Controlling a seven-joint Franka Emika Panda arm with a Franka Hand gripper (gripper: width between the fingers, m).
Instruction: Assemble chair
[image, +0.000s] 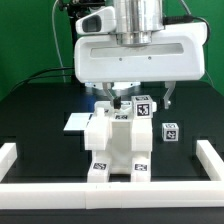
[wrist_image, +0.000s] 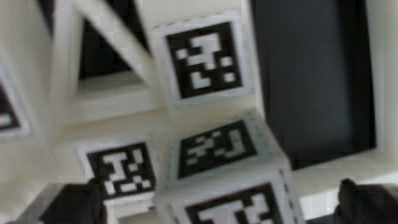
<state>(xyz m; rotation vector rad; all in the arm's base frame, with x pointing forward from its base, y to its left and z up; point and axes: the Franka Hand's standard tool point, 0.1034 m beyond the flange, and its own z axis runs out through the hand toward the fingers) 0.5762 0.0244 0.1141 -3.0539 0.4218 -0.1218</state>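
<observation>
The part-built chair (image: 113, 142) is a chunky white block structure with square tags, standing at the middle of the black table. A tagged white piece (image: 143, 106) sits at its upper back. My gripper (image: 138, 99) hangs right over that piece. In the wrist view the gripper (wrist_image: 217, 208) is open, and its dark fingertips (wrist_image: 71, 205) stand on either side of a tagged white block (wrist_image: 231, 195) with a gap on each side. More tagged white faces (wrist_image: 205, 60) lie beyond it.
A loose tagged small cube (image: 170, 131) stands to the exterior view's right of the chair. A flat white slab (image: 76, 122) lies to its left. Plain white border rails (image: 110, 190) run along the front and both sides of the table.
</observation>
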